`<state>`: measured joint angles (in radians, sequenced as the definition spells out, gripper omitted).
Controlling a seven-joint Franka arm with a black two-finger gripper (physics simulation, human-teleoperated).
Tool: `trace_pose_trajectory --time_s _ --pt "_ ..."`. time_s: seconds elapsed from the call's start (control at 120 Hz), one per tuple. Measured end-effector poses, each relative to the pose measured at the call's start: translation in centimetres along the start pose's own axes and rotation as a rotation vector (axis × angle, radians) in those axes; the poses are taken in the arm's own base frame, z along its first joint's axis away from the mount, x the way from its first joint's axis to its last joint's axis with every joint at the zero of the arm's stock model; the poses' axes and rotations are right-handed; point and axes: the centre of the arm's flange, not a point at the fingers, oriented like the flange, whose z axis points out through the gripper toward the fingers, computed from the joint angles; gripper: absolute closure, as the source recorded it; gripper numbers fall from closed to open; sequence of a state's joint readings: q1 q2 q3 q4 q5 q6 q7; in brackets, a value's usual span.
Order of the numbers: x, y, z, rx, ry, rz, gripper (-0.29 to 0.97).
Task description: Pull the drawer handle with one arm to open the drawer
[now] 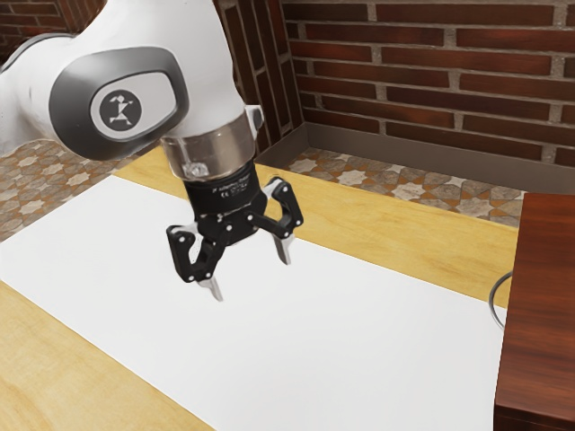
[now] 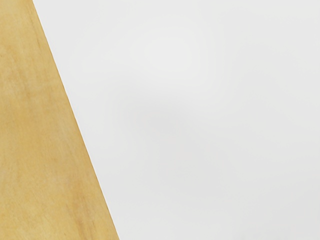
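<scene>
The jaws stand released, spread wide with nothing between them. The gripper (image 1: 251, 274) points down and hangs above the white sheet (image 1: 314, 359); the two fingers (image 1: 212, 285) end in pale tips clear of the surface. Whether the tips are close to the sheet or well above it cannot be read from the exterior view.

In the wrist view, the white sheet (image 2: 210, 125) lies under the hand, with a faint soft shadow on it and a straight border against the bare wood of the table (image 2: 45, 150).

Above the gripper, the arm (image 1: 135, 99) enters from the exterior view's upper left; its upper links are cut off by the frame.

The drawer unit (image 1: 539, 314), dark red-brown wood, stands at the exterior view's right, well apart from the gripper. The frame edge cuts off most of it. Its handle (image 1: 497, 301) shows as a thin grey curved loop on the side facing the arm, over the sheet. The drawer front itself is hard to make out, so whether the drawer is open or shut cannot be told.

Behind the table (image 1: 386, 224) are a tiled floor (image 1: 404, 184) and a brick wall (image 1: 431, 72).
</scene>
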<state>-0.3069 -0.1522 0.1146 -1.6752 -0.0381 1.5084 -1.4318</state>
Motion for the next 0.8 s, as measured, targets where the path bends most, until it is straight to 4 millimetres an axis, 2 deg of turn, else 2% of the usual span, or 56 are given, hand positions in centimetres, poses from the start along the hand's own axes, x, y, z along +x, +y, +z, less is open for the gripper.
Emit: trace_pose_trajectory --time_s 0.108,0.142,0.208,0.242,0.325,0.408,0.458,0.542,0.583,0.742,0.8 --pt "0.0 0.7 1.4 -0.003 -0.001 0.000 0.00" --pt "0.1 1.3 2.8 0.009 -0.004 -0.002 0.00" --pt "0.1 1.7 3.7 -0.001 -0.010 -0.006 0.00" --pt "0.0 2.2 3.9 -0.007 -0.011 -0.005 0.00" --pt "-0.2 4.8 3.5 -0.060 -0.008 0.011 0.00" --pt "-0.7 6.2 3.1 -0.136 -0.009 0.071 0.00" --pt "-1.1 7.1 3.8 -0.172 -0.007 0.110 0.00" --pt "-1.8 7.9 4.8 -0.253 0.006 0.185 0.00" --pt "-2.4 7.6 5.4 -0.291 0.003 0.220 0.01" --pt "-5.2 8.2 5.4 -0.417 0.018 0.361 0.01" --pt "-5.7 8.3 6.0 -0.443 0.001 0.405 0.01"
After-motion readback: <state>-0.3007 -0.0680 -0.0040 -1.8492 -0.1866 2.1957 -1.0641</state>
